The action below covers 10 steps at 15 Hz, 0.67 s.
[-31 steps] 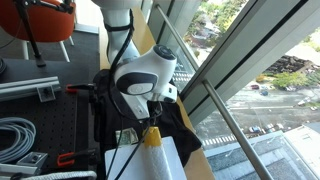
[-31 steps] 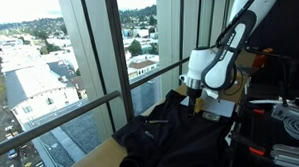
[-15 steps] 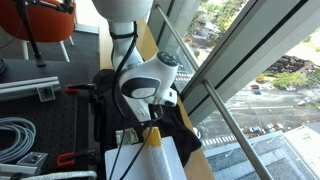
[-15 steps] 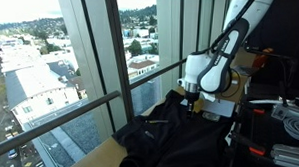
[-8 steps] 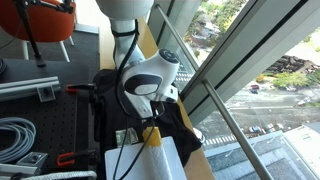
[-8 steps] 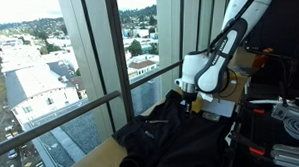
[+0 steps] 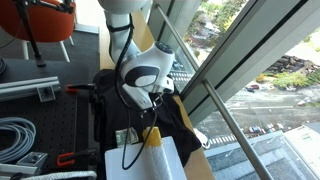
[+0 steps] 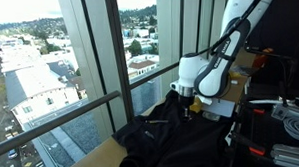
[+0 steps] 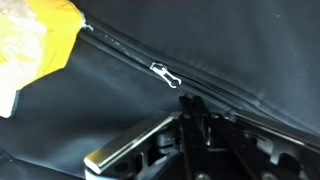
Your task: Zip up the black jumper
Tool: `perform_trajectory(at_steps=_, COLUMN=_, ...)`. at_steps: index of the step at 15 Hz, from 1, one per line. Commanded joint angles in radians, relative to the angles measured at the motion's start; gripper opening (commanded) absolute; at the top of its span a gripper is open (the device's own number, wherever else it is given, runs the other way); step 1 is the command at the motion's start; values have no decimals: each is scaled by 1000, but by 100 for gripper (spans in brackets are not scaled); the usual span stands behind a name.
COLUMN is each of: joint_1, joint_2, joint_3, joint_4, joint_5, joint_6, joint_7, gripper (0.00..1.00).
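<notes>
Down on the pale wooden ledge (image 8: 95, 157) by the window glass lies the soft black fabric jumper (image 8: 173, 139), rumpled into loose, matte folds. The smooth, rounded white robot arm (image 7: 145, 70) bends low over the jumper, and its dark metal gripper (image 7: 152, 98) hangs right above the cloth.

In the wrist view the jumper fills almost everything: a fine weave, with the closed zip line running across it as a thin diagonal ridge. The small silver metal zip pull (image 9: 165, 75) lies flat on that ridge, just ahead of the gripper (image 9: 188, 108). Whether the tips touch the jumper cannot be told, and whether the pincer is released or clenched cannot be told either; dark linkage and two bright steel bars show.

A white foam roll with a yellow-taped end (image 9: 40, 40) sits on the jumper and covers one end of the zip line. Just beside that foam roll, at the jumper's edge, lies a flat white sheet (image 7: 150, 162).

A round grey metal handrail (image 7: 215, 100) runs alongside the jumper on its window side. On the jumper's other side there is a black perforated board (image 7: 50, 115) carrying coiled white cables (image 7: 15, 135) and a red clamp (image 7: 65, 158). An orange chair (image 7: 45, 25) stands well apart from the jumper. In both exterior views the arm's bulky wrist hides the zip.
</notes>
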Motion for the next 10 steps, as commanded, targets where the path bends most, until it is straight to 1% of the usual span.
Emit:
perform_trajectory(at_steps=1, joint_1=42, joint_2=-9, joint_3=5, joint_4=8, joint_5=-53, joint_6=-31, joint_7=32, gripper=2)
perform_trajectory(at_steps=5, joint_1=58, joint_2=-14, joint_3=8, joint_4=11, joint_5=-90, joint_6=-43, joint_7=12, gripper=2)
perform_trajectory(at_steps=10, joint_1=31, joint_2=-22, joint_3=41, joint_4=37, joint_5=-121, joint_6=-58, joint_7=-42, gripper=2)
